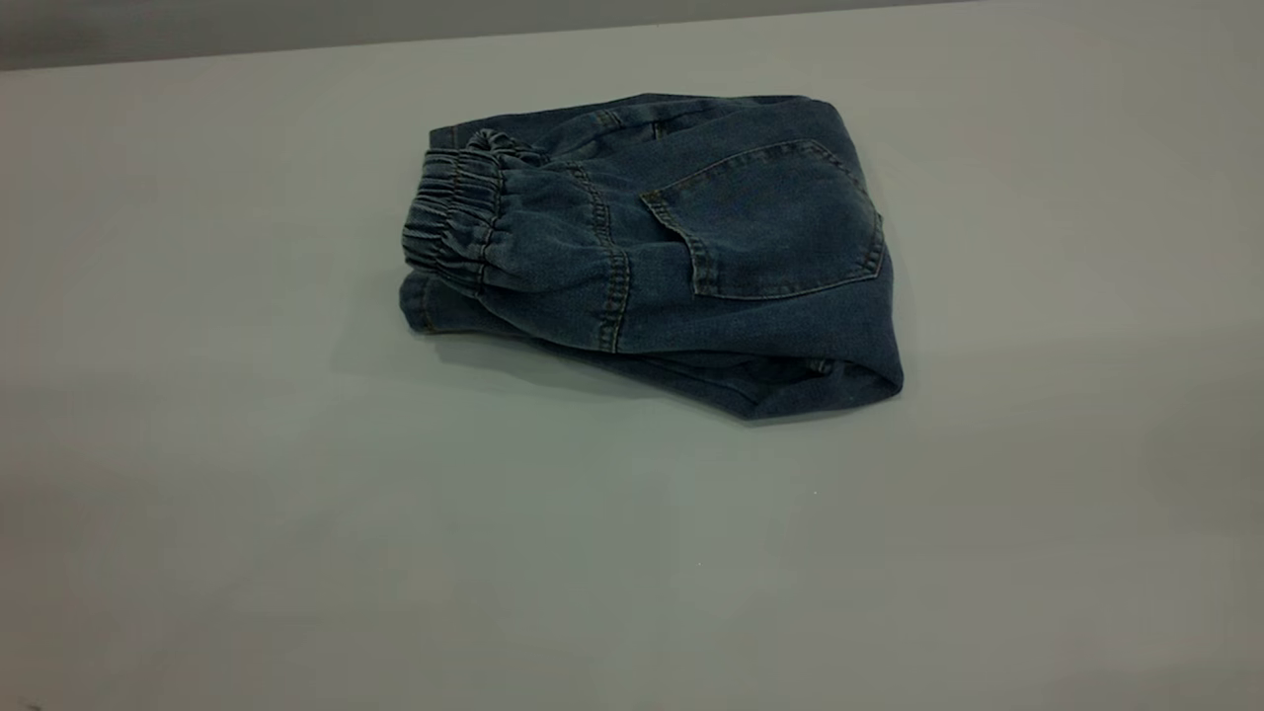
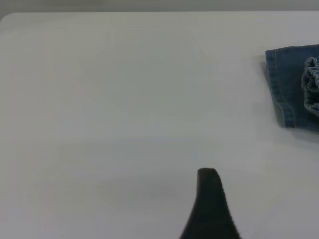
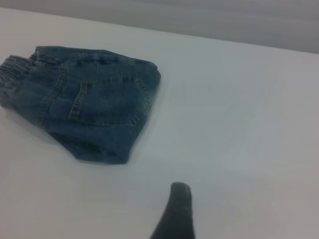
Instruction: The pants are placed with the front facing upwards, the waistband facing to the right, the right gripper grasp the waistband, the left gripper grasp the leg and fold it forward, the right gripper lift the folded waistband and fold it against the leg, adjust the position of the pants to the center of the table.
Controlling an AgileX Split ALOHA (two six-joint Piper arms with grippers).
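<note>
Bare table (image 1: 632,573) fills the near part of the exterior view, and neither arm shows in that view. Folded into a compact bundle, the pants (image 1: 681,257) lie on the far half of the table, a little right of its middle, with their long axis running left to right. At the left end of the bundle the waistband (image 1: 449,222) points left, its puckered elastic lying on top of a lower layer of denim whose hem sticks out just beneath it. Right of the waistband a stitched seam runs near to far, and further right a back pocket (image 1: 775,222) faces up. The right end of the bundle is a rounded fold, and its near right corner reaches closest to the camera.

Wide open tabletop surrounds the pants on the left, right and near sides; the far table edge lies close behind them.

In the left wrist view one dark finger of the left gripper (image 2: 209,199) hangs over bare table, well apart from the pants' left end; only that one finger shows, so I cannot tell whether the fingers are apart or together. In the right wrist view the right gripper (image 3: 177,211) likewise shows one finger over bare table, apart from the pants, and its state cannot be told either.
</note>
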